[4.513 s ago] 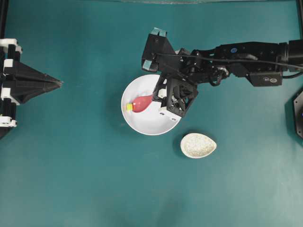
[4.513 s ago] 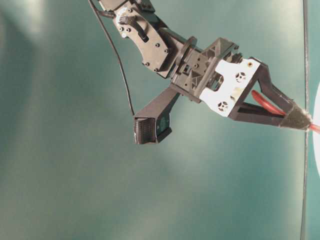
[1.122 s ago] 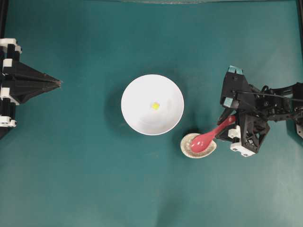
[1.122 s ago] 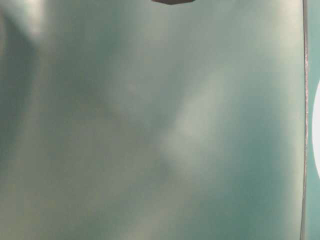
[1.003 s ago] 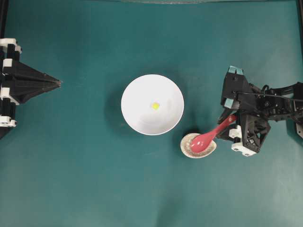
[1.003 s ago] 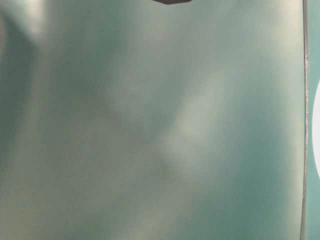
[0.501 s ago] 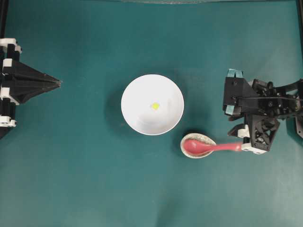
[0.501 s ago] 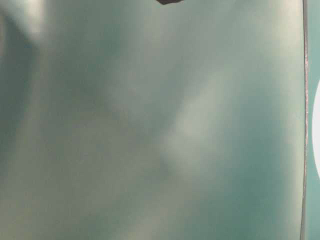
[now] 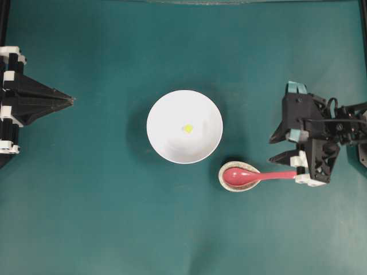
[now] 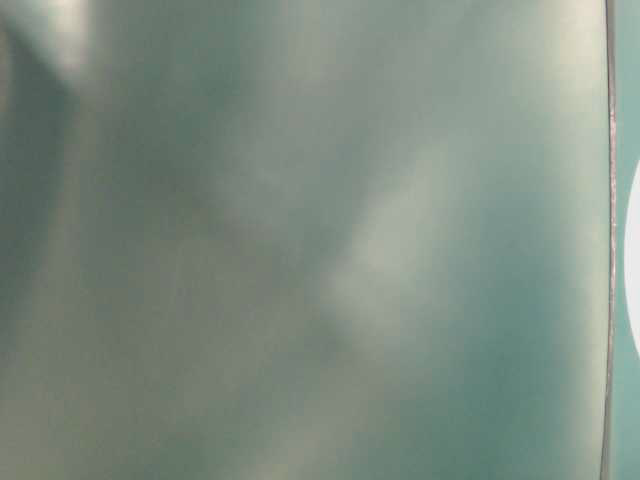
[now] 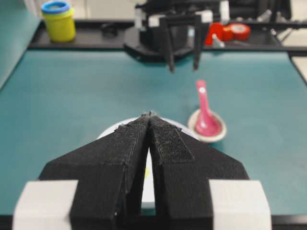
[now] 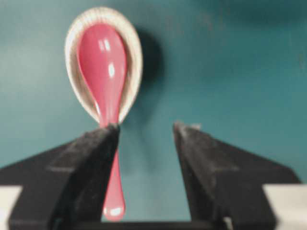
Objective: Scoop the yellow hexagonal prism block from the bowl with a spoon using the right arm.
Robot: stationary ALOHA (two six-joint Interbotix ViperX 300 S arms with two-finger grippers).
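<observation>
Your right hand [image 9: 285,150] stands wide and empty beside the spoon [image 9: 255,175], whose glossy, stiff, probably slippery scoop lies in the spoon rest [image 9: 225,182], so pinch the straight handle squarely mid-length.

White bowl [image 9: 184,126] mid teal tabletop [image 9: 114,217], yellow block [image 9: 187,128] inside. Red spoon [image 9: 252,175] scoop in speckled spoon rest [image 9: 228,184], handle toward right gripper [image 9: 274,149], fingers [image 9: 283,157] spread. Left gripper [image 9: 70,100] at left edge, fingers together.
</observation>
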